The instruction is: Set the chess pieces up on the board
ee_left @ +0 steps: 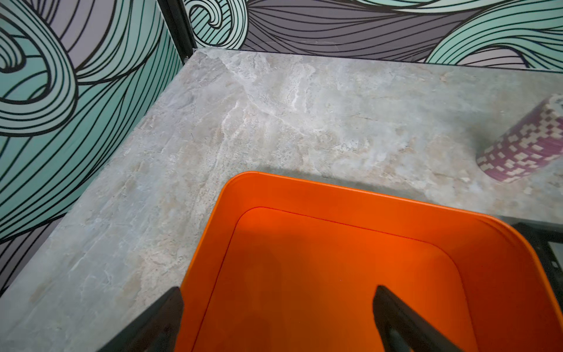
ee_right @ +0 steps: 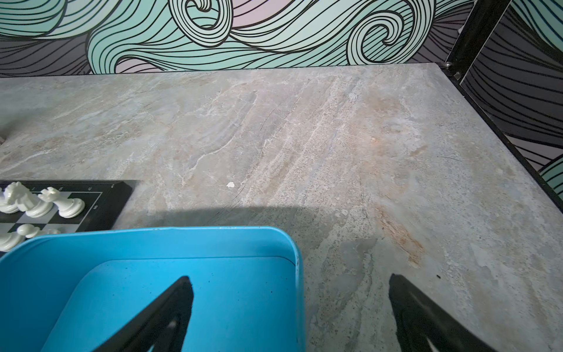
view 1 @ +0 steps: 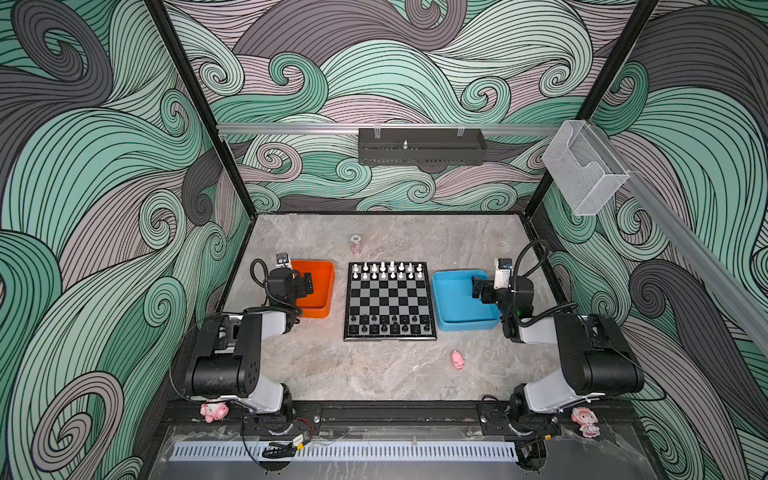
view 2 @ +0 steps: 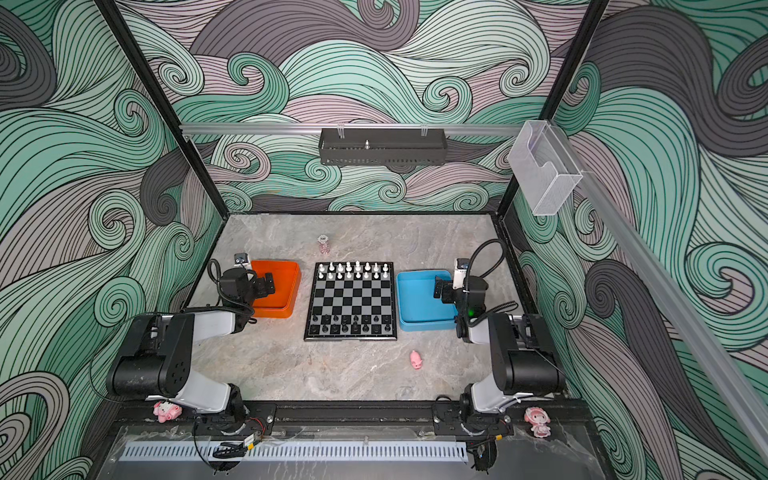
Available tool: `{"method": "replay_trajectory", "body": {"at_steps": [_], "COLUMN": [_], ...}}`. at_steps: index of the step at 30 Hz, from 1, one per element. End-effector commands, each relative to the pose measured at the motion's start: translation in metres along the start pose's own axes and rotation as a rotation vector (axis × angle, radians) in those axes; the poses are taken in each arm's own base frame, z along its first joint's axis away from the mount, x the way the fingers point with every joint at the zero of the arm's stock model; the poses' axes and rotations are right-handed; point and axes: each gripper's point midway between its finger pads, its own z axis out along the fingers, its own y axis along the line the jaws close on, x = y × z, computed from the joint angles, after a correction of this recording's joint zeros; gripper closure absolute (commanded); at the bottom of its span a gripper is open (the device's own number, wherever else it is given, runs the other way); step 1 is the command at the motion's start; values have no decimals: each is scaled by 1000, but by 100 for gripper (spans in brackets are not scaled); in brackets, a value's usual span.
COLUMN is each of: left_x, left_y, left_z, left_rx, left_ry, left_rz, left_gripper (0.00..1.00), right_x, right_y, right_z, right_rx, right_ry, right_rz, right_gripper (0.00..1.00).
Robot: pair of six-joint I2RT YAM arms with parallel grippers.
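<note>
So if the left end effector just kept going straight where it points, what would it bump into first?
Most likely the orange tray: the open left end effector points into it, so its floor or far wall comes first. Depth is hard to judge.

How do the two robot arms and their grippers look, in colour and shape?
The left arm and right arm have black joint housings and light grey links. A black cable loops over each wrist. The fingers are black, tapered wedges. A small green light glows on the right arm.
</note>
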Motion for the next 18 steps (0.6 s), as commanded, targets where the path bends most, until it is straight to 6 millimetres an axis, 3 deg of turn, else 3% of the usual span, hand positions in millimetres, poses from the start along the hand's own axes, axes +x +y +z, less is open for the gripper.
{"method": "replay_trajectory", "body": {"at_steps": [1,18], "left_x": [-7,-6], "left_y": [-8,-12], "left_z": [2,1], "left_rx": [58,80], "left_ry": [-27,-35], "left_rz": [10,17], "left_gripper": [1,1], "right_x": [-17,-18], "right_y": [4,13], "right_z": [1,-1], "right_rx": [-21,-74], "right_ry": [-54,-64], "right_rz": [-21,-45], "right_gripper": [1,1]}}
